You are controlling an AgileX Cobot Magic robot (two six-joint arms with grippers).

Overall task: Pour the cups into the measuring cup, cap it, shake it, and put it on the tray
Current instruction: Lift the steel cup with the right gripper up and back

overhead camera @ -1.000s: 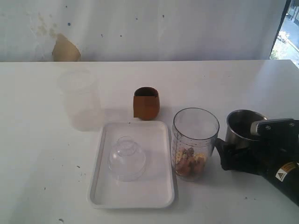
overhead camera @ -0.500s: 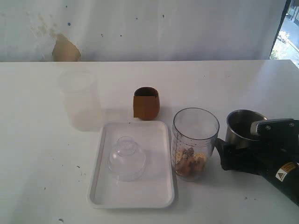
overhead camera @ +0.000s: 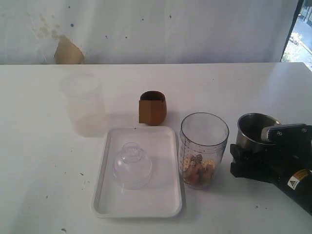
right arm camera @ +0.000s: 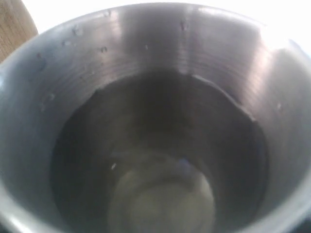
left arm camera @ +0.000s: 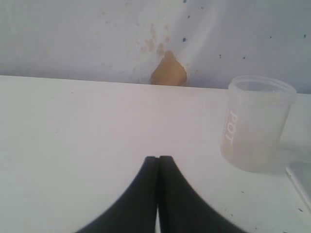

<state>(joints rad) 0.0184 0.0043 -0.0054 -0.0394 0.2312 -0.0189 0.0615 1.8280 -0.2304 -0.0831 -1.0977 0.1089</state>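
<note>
Right gripper (overhead camera: 246, 163): is sitting at the lower right of the exterior view, its black jaws reaching around the lower part of the steel tumbler (overhead camera: 253, 129). One jaw is showing against the tumbler's left flank and the other is hiding behind the cup and wrist housing, so I cannot tell whether they are clamping the wall or standing just off it.
Steel tumbler: is standing upright on the table (overhead camera: 39, 161), right of centre, mouth up and long axis running vertical.
Deciding relation: the measuring cup (overhead camera: 204, 148) is standing just left of the tumbler, apart from it by a narrow gap, with the two rims at about the same height. The pour is probably going to need a lift and then a tilt toward the left of the frame.
Nearer arm: the right one is already at the tumbler, and the left arm is not appearing in the exterior view.
Left gripper (left arm camera: 158, 160): its fingers are pressing together on nothing, pointing over bare table, with a frosted cup (left arm camera: 255, 124) off to the right.
Wooden cup (overhead camera: 152, 107): is waiting upright at centre, above the tray (overhead camera: 105, 195).
Tray: is lying left of the measuring cup, carrying a clear dome lid (overhead camera: 132, 165).
Hard to make out: the right wrist view is showing only the tumbler's inside (right arm camera: 155, 121), dark and perhaps liquid, with a pale blur low down. The brownish and yellowish bits in the measuring cup are staying unidentifiable.
</note>
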